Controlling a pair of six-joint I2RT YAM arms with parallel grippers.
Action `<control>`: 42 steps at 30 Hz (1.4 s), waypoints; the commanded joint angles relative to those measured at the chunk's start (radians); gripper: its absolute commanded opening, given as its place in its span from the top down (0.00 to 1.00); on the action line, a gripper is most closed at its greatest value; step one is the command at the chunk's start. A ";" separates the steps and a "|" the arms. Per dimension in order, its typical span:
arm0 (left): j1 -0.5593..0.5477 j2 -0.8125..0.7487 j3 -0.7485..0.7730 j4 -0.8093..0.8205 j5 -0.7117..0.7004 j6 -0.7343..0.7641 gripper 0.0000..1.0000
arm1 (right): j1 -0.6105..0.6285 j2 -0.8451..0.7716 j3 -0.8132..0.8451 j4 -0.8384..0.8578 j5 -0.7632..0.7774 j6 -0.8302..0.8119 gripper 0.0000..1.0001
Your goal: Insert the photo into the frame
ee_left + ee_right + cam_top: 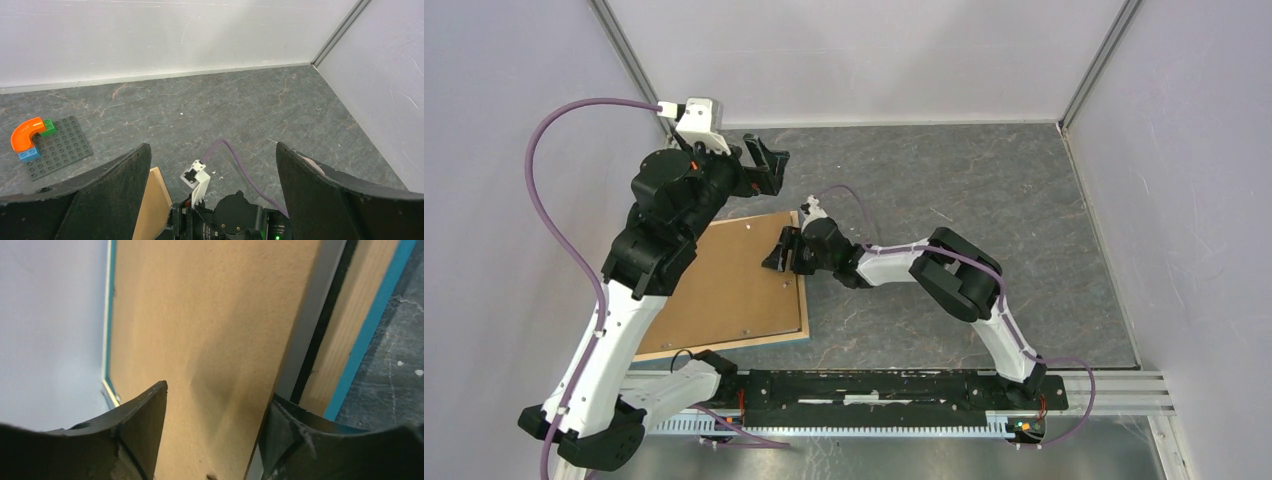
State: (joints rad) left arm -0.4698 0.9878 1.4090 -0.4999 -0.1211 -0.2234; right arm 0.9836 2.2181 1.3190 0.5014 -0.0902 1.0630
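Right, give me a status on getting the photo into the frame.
Done, apparently: the frame lies back side up with the brown backing board within its rim. The photo is not visible, so whether it sits underneath cannot be told. In hand: nothing; the right fingers stand open over the board's edge, the left fingers open and raised. Left: perhaps securing the board.

A robotics lab cell: white panel walls [864, 60] box in a grey table [984, 180] carrying an aluminium mounting rail [1114, 388].
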 commanded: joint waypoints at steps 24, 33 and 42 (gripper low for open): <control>0.022 0.021 0.010 0.031 0.050 -0.071 0.00 | 0.071 -0.274 0.004 -0.585 0.219 -0.483 0.35; 0.022 0.036 0.009 0.029 0.052 -0.072 0.00 | 0.125 -0.085 0.252 -0.866 0.435 -0.403 0.40; 0.022 0.043 0.007 0.031 0.061 -0.077 0.00 | 0.114 -0.072 0.228 -0.979 0.552 -0.386 0.72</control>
State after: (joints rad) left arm -0.4545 1.0260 1.4090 -0.4995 -0.0792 -0.2588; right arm 1.1122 2.1437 1.5578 -0.3614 0.3420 0.6628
